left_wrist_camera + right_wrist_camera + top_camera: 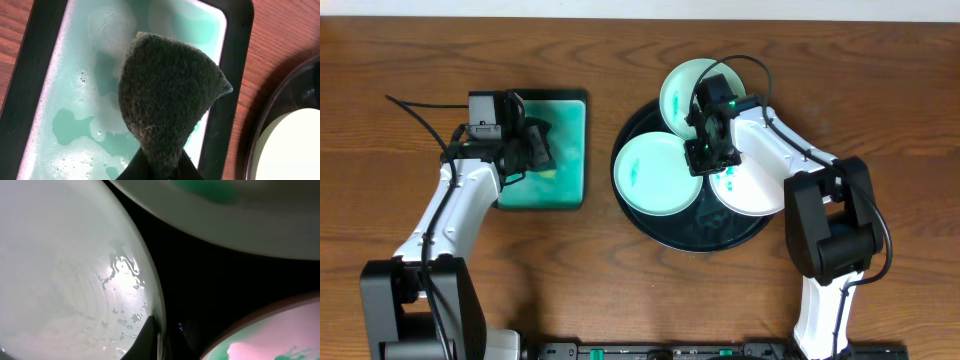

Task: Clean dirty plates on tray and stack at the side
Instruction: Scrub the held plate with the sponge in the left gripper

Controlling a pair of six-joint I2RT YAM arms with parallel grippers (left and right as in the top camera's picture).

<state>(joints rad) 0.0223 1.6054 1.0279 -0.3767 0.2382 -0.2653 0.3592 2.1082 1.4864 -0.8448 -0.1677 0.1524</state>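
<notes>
Our right fingers (145, 347) pinch a plate (65, 280) by its rim on the tray (670, 238), likely to steady it for scrubbing; left fingers (131, 171) clamp the sponge (170, 100).

Read the tray (658, 228) as glossy black with a dark-teal cast. On it, the 12 o'clock plate (680, 88) is pale mint with teal marks. The 9 o'clock plate (655, 178) is pale mint with teal smudges toward its own 9 o'clock. The 4 o'clock plate (760, 195) is white, with teal marks near its 10 o'clock edge. The sponge tray (237, 60) has a black rim around pale turquoise, with white foam and darker teal patches. The sponge (167, 100) is dark grey-green and fibrous. The table (290, 45) shows reddish-brown wood grain.
</notes>
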